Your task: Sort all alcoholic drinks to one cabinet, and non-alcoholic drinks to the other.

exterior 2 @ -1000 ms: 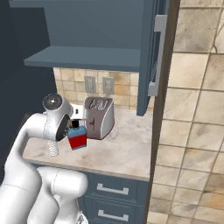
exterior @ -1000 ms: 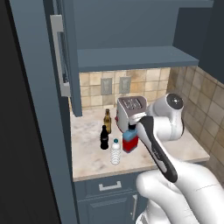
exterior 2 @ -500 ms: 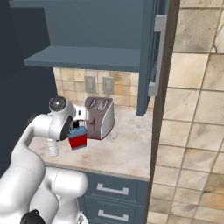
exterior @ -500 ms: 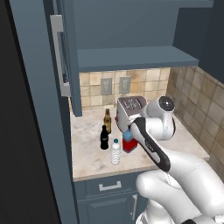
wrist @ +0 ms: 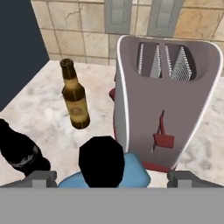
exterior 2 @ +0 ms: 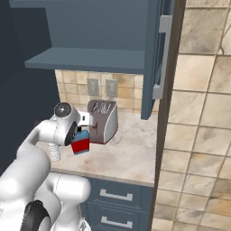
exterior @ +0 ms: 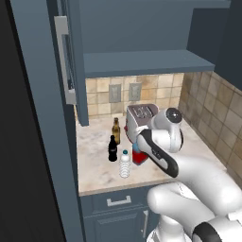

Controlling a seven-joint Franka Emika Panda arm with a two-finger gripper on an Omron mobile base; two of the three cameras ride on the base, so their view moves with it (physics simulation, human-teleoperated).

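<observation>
Red square bottle (exterior 2: 81, 145) beside toaster (exterior 2: 103, 121), on counter (exterior 2: 131, 153).

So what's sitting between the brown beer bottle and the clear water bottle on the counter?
The small black cola bottle stands between the beer bottle and the water bottle, as the left base view shows.
</observation>
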